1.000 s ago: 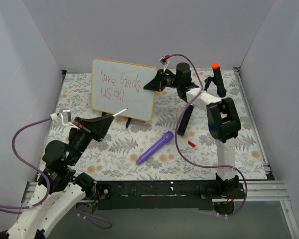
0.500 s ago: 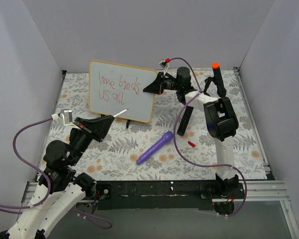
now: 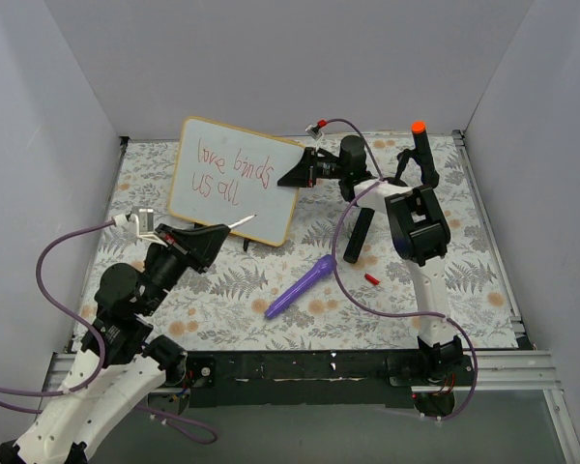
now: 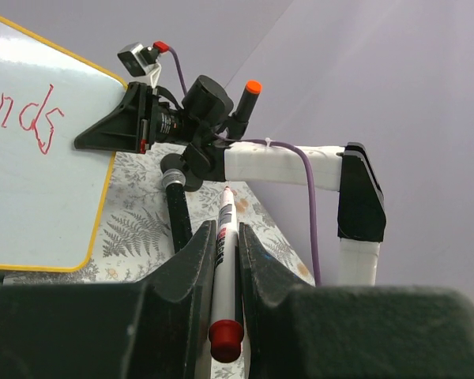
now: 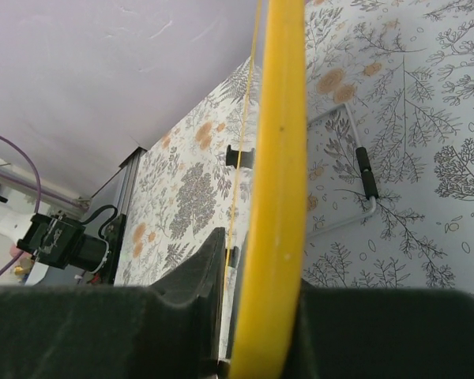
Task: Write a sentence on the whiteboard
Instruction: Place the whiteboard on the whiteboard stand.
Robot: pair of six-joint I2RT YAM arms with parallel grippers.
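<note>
Top external, rounded yellow-framed whiteboard, thin red cursive sentence, floral tablecloth

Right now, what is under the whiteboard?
Below the whiteboard, two black feet and the floral mat show. The tilted board covers the mat behind it, so anything lying there is hidden.
</note>
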